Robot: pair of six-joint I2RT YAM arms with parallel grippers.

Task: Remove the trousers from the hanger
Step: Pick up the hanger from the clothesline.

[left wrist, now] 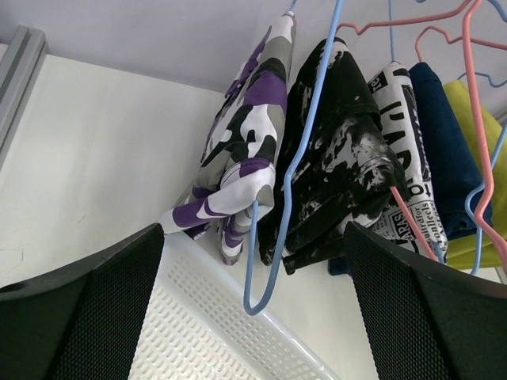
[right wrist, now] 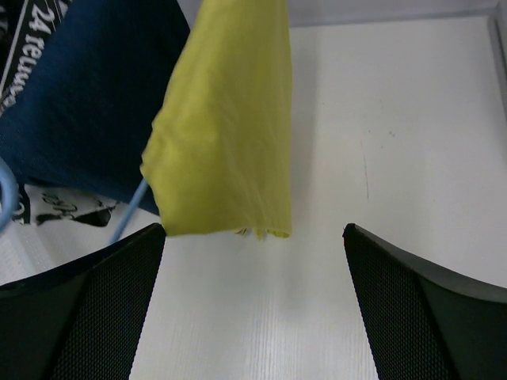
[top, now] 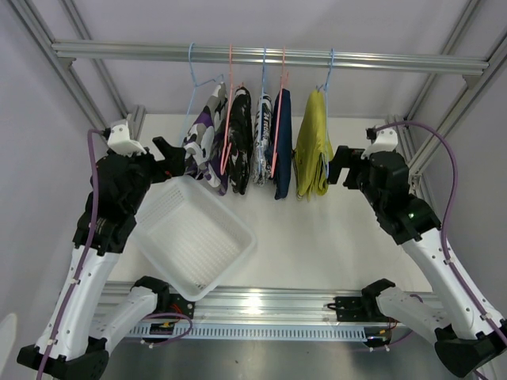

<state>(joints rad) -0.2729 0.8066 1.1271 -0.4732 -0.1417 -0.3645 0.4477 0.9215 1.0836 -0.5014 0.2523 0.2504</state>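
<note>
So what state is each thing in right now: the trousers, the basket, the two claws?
purple camouflage trousers, hanging
black speckled trousers, hanging
white printed trousers, hanging
navy trousers, hanging
yellow trousers, hanging
white basket, empty
left gripper, open, holding nothing
right gripper, open, holding nothing

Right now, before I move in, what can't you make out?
- Left wrist: yellow trousers mostly hidden behind navy trousers; hangers' hooks cut off by top edge.
- Right wrist: yellow trousers' upper part cut off by top edge.
- Top view: how each pair loops over its hanger, too small, buried in folds.
</note>
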